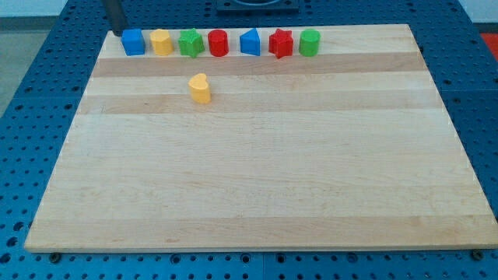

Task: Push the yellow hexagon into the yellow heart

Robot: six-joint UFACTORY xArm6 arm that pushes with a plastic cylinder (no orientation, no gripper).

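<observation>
Wooden board [257, 179] on a blue perforated table [47, 93]. Along its top edge, left to right: blue cube [133, 42], yellow hexagon [161, 42], green star [191, 43], red cylinder [218, 43], blue triangle [250, 43], red star [280, 43], green cylinder [309, 43]. The yellow heart [200, 88] lies apart, below the row. My tip [117, 33], a bare rod with no claw, stands upper left, just beside the blue cube. No containers or writing visible.

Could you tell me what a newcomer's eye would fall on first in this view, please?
Probably the row of seven coloured blocks along the wooden board's top edge, running from the blue cube to the green cylinder, with the yellow hexagon second from the view's left. Next, the yellow heart alone below that row. My tip sits at the top-left corner, just left of the blue cube.
</observation>
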